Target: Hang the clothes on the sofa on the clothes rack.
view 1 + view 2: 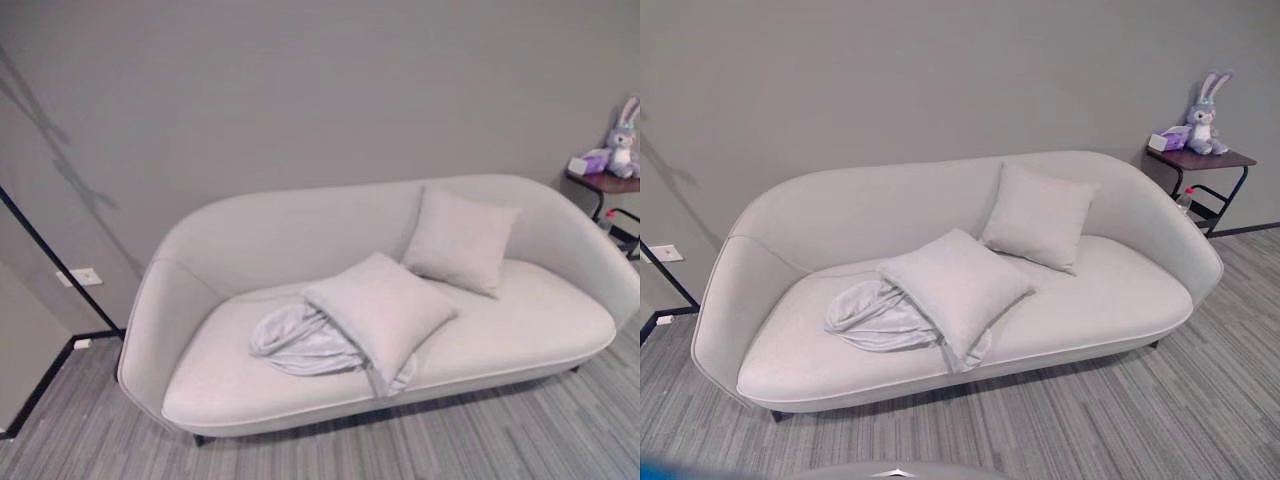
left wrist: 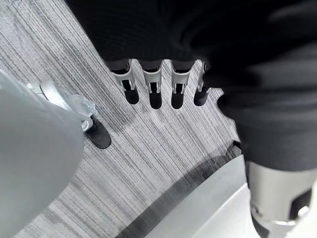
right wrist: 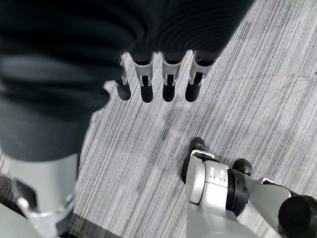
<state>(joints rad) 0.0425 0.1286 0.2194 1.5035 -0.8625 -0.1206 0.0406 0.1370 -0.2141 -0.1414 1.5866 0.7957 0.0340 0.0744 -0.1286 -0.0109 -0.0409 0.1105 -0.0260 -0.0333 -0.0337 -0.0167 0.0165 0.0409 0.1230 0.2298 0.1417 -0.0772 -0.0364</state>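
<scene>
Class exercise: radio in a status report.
Left hand and right hand open, empty. Crumpled pale grey garment on light sofa. Square cushion overlaps it.

Two cushions (image 1: 956, 283); plush rabbit (image 1: 1206, 113) on a side table (image 1: 1200, 160).

Plain grey wall (image 1: 940, 70) fills the upper half of the frame, evenly lit. Floor (image 1: 1200, 400) is grey striped carpet across the bottom. Light grey curved sofa (image 1: 1120, 300) sits mid-frame against the wall on short dark legs. Two matching cushions: one cushion (image 1: 1038, 216) leaning upright on the backrest right of centre, the other cushion (image 1: 956, 284) lying tilted on the seat. Upper right: small dark-topped side table (image 1: 1200, 160) on a black metal frame, with a grey plush rabbit (image 1: 1206, 110) and a purple box (contents unclear) (image 1: 1168, 138). Left edge: white wall socket (image 1: 84, 276), black skirting (image 1: 50, 385) below it.
</scene>
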